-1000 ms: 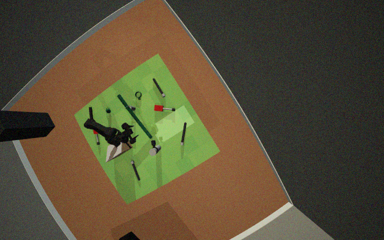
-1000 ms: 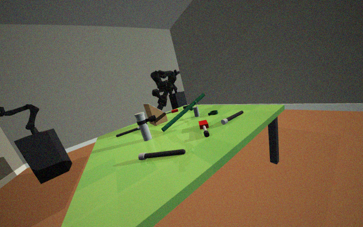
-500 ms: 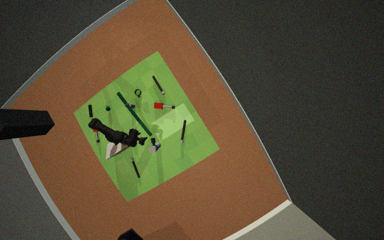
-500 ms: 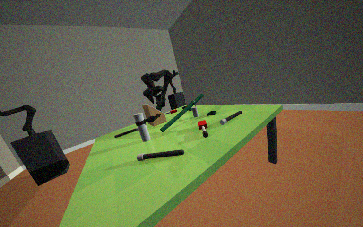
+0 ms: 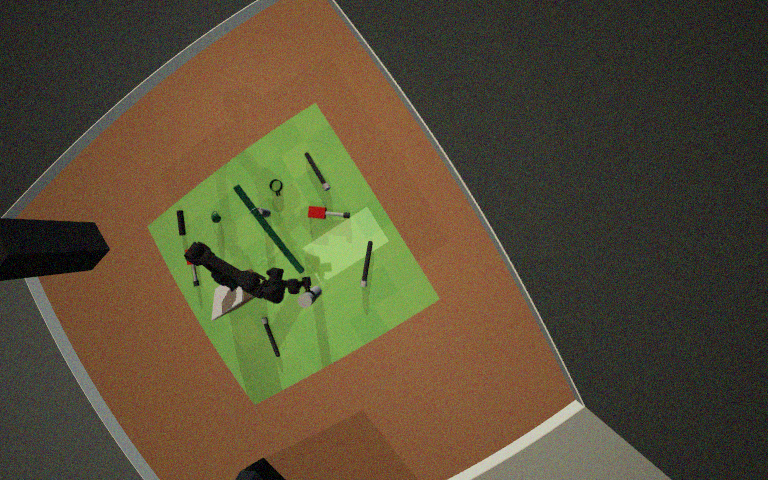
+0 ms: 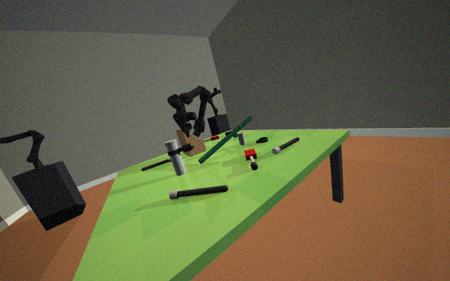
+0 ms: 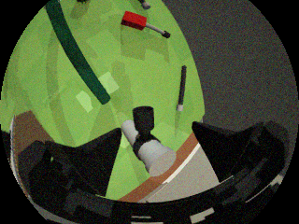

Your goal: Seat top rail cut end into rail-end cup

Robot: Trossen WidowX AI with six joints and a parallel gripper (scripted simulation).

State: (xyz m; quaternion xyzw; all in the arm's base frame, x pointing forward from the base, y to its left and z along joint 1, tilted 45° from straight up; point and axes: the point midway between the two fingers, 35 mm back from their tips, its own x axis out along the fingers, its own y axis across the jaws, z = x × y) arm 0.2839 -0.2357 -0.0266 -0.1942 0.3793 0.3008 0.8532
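The dark green rail slants through the loop cap on the small grey post. Its lower end is apart from the black rail-end cup. That cup hangs on the black brace band near the top of the big grey post, which stands upright. My gripper is open and empty, above and behind the cup, pointing down. In the wrist view the cup and band show between its spread fingers; the rail end lies left of them. The fingertips are hard to make out in the top and exterior views.
A tan wedge block stands beside the arm. A red block with a handle and a dark rod lie beyond the post. Another dark rod lies near the front edge.
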